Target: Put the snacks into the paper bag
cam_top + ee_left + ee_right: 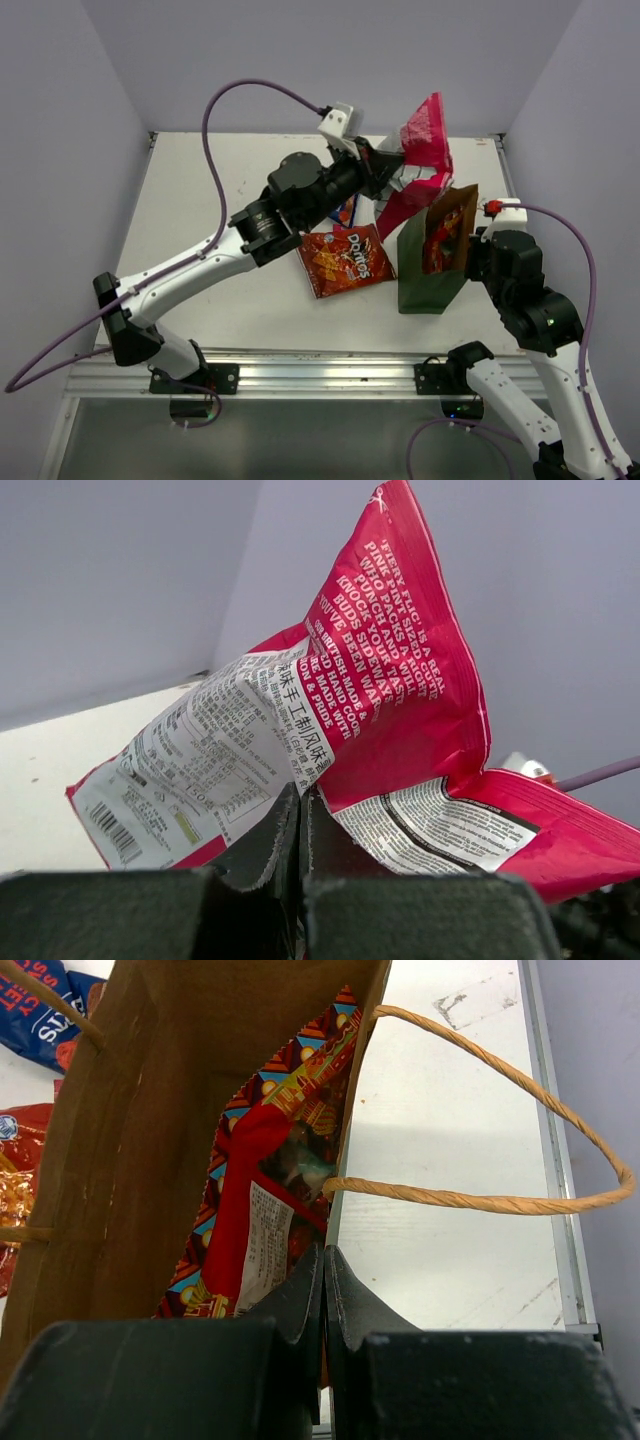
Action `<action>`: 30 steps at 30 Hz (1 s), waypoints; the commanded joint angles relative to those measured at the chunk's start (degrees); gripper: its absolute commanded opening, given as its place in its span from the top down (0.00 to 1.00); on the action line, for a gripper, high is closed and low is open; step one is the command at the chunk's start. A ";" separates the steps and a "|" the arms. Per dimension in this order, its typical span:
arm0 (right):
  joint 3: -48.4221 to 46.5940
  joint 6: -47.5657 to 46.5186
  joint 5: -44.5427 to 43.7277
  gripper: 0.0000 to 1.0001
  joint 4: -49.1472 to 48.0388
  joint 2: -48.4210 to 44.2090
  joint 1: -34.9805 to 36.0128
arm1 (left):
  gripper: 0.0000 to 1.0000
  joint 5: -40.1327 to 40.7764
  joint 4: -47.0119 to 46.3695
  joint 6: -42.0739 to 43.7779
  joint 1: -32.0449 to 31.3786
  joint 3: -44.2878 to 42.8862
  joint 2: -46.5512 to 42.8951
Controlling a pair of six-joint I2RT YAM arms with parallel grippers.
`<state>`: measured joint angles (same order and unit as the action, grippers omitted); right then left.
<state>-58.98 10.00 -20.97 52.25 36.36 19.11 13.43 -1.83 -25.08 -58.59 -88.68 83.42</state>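
My left gripper is shut on the middle of the large pink-white packet, which it holds in the air behind and above the paper bag. In the left wrist view the packet fans out from the closed fingertips. The dark green bag stands open with a red patterned packet inside. My right gripper is shut on the bag's right wall, beside a rope handle. The red Doritos bag lies flat, left of the paper bag. A blue bag peeks from under the left arm.
The left arm stretches diagonally over the table's middle. The table's right edge and the back wall stand close behind the paper bag. An aluminium rail runs along the near edge.
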 commanded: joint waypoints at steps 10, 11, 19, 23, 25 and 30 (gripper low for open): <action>0.27 -1.03 1.81 1.00 -1.10 0.12 0.05 | 1.00 -18.96 -14.08 -1.02 -4.78 -33.83 17.21; 0.27 -0.95 1.81 1.00 -1.10 -0.06 0.13 | 1.00 -19.75 -15.13 -1.89 -4.78 -34.36 17.74; 0.27 -1.12 1.99 1.00 -1.10 -0.41 0.05 | 1.00 -20.90 -17.33 -2.60 -4.34 -25.24 17.32; 0.27 -1.12 2.08 1.00 -1.10 -0.50 0.05 | 1.00 -24.32 -26.81 -8.13 -1.98 -13.29 14.67; 0.27 -1.03 1.99 1.00 -1.10 -0.50 0.13 | 1.00 -26.61 -28.66 -10.33 -0.22 -9.15 14.32; 0.27 -1.12 1.99 1.00 -1.10 -0.32 0.05 | 1.00 -27.58 -30.34 -11.04 0.49 -2.04 13.70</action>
<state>-58.89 9.89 -19.99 52.16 36.21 19.11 -11.84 -22.20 -33.69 -58.13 -92.92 100.60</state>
